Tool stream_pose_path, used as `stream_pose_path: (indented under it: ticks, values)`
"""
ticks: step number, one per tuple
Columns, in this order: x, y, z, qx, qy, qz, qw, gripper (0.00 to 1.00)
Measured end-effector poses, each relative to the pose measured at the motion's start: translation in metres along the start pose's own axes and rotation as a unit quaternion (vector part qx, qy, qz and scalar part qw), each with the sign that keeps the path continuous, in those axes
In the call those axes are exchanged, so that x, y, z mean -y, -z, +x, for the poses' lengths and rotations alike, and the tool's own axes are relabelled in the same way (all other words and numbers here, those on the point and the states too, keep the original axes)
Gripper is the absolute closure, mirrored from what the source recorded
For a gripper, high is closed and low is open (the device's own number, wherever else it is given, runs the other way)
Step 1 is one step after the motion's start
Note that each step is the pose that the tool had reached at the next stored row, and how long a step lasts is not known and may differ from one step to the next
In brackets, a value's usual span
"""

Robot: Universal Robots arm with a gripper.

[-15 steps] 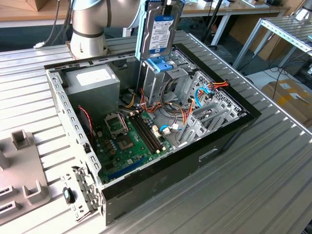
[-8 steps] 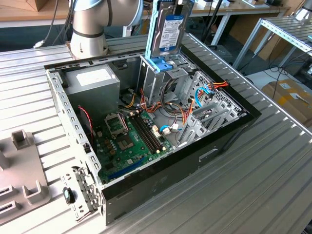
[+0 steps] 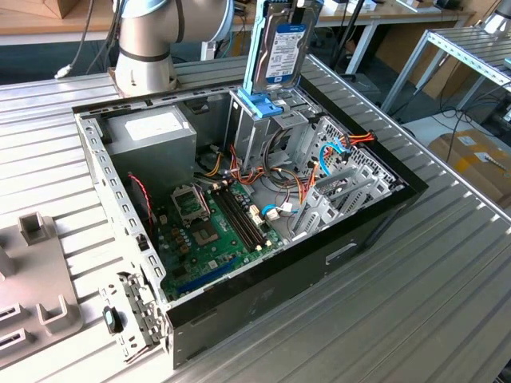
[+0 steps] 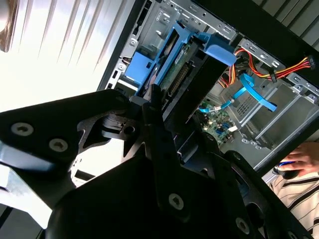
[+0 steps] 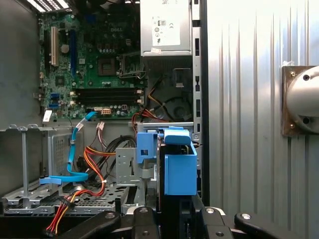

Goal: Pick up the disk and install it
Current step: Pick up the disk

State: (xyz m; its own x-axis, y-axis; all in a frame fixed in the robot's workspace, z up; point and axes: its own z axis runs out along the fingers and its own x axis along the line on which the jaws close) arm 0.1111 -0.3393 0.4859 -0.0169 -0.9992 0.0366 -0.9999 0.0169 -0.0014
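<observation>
The tool is clamped on the disk, which hangs upright with its lower edge at the mouth of the metal drive cage, just beside a small blue bracket. The cage sits inside the open computer case on the ribbed surface. A clean insertion likely calls for the disk's blue rails parallel to the cage walls and a straight descent clear of the cables beyond; whether the rails have entered the guides cannot be told.
</observation>
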Motion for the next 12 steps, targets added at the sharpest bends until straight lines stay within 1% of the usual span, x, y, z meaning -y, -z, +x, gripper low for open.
stream_pose_path:
  ticks: [6, 12]
  values:
    - [0.0001, -0.0001, 0.0031, 0.0, 0.0, 0.0, 1.0, 0.65]
    - [0.0003, -0.0004, 0.0096, -0.0004, 0.0, 0.0, 1.0, 0.65]
